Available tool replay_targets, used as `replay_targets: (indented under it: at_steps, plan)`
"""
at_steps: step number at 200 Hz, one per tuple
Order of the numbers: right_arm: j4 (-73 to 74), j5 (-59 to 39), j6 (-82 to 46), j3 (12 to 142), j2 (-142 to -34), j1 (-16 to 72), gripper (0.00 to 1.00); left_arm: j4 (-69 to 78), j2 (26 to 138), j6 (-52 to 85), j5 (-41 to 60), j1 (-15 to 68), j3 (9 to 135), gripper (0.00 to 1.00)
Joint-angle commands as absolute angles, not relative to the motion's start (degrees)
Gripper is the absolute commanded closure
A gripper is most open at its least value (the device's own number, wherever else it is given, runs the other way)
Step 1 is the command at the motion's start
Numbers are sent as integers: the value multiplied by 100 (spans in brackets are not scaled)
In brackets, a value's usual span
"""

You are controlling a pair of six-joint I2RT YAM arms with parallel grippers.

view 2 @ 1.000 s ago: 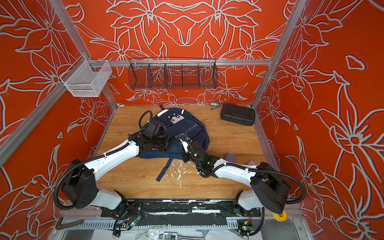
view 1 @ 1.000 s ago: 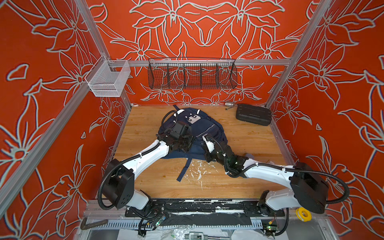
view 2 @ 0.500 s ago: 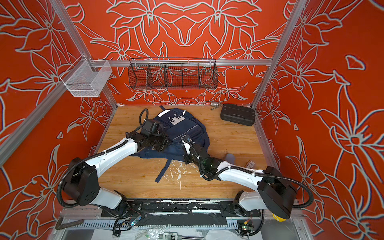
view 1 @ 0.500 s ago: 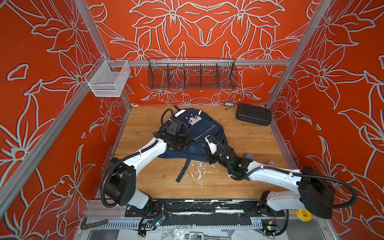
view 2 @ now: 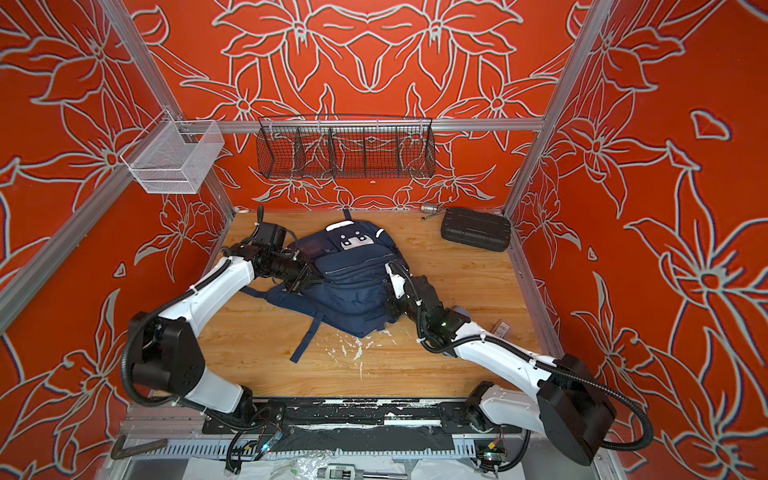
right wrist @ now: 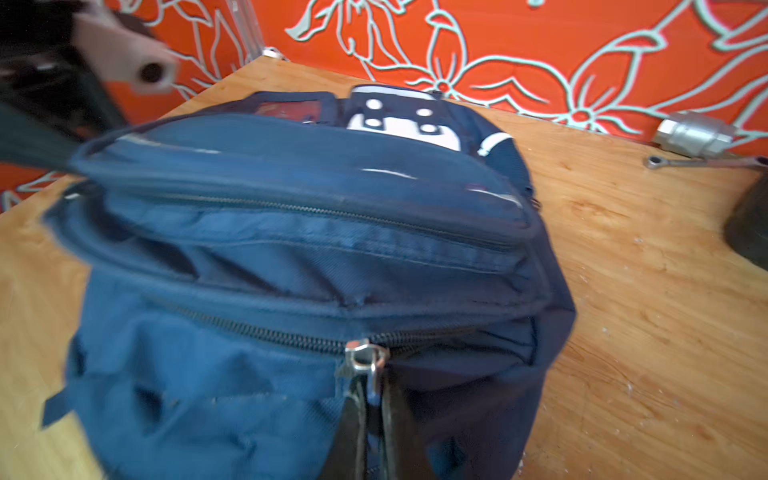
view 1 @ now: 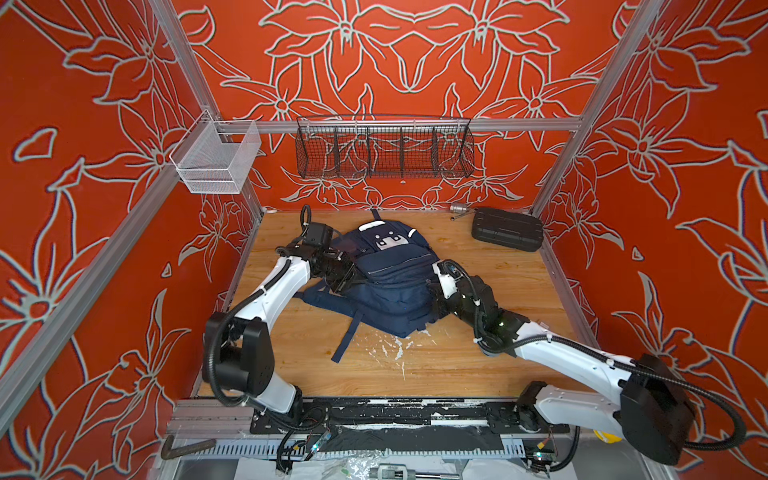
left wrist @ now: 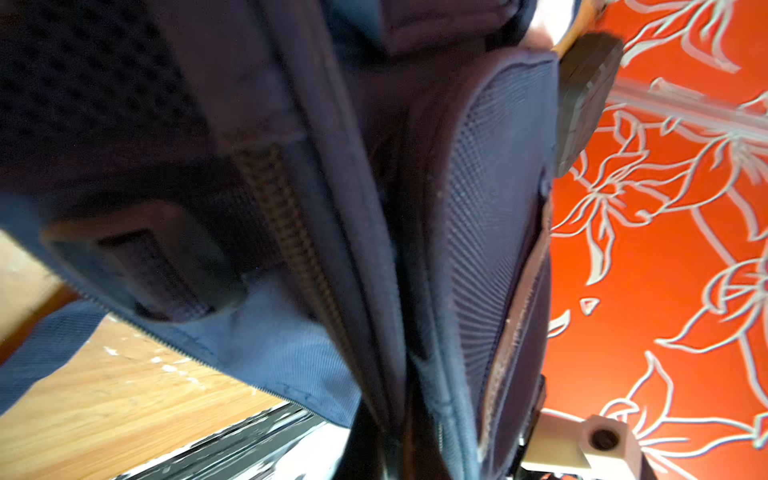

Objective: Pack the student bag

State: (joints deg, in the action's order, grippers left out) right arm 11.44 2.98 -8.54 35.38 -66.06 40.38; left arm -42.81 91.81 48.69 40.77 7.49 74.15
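The student bag (view 1: pixel 390 286) (view 2: pixel 353 291), a navy backpack with a white dotted patch, lies in the middle of the wooden table in both top views. My left gripper (view 1: pixel 345 283) (view 2: pixel 301 283) is at its left side. In the left wrist view this gripper (left wrist: pixel 399 451) is shut on a fold of the bag's fabric (left wrist: pixel 374 291) beside a zip. My right gripper (view 1: pixel 433 302) (view 2: pixel 390 308) is at the bag's right near corner. In the right wrist view it (right wrist: pixel 371 405) is shut on the pull tab of a metal zipper slider (right wrist: pixel 365 359).
A black ribbed case (view 1: pixel 508 229) lies at the back right, with a metal cylinder and wrench (view 1: pixel 459 209) beside it. A black wire basket (view 1: pixel 384 147) and a white mesh basket (view 1: pixel 216 160) hang on the walls. A loose strap (view 1: pixel 347 338) trails toward the front.
My left gripper's jaws have closed on the bag's left side after shifting a little toward the back left. The right gripper has stayed shut at the zip.
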Motion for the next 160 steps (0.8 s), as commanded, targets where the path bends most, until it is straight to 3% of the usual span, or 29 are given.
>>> replay_targets:
  at_steps: [1, 47, 63, 89, 121, 160]
  plan:
    - [1533, 451, -592, 3288, -6089, 4075, 100, -4927, 9824, 3734, 3848, 338, 8121, 100]
    - [1835, 530, -450, 3444, -6334, 4933, 100, -5086, 10617, 3134, 3552, 245, 9283, 100]
    - [2084, 485, -508, 3665, -6786, 5102, 100, -4984, 10814, 3257, 3682, 97, 9415, 71]
    - [2384, 662, -625, 4052, -7497, 5159, 100, -4894, 10646, 3722, 3636, 35, 9279, 52]
    - [2390, 715, -776, 4415, -8059, 5163, 100, -4477, 9367, 4811, 3052, 258, 8094, 47]
    - [2467, 589, -907, 4352, -8161, 5177, 100, -3855, 7860, 6563, 1579, 1676, 7077, 48]
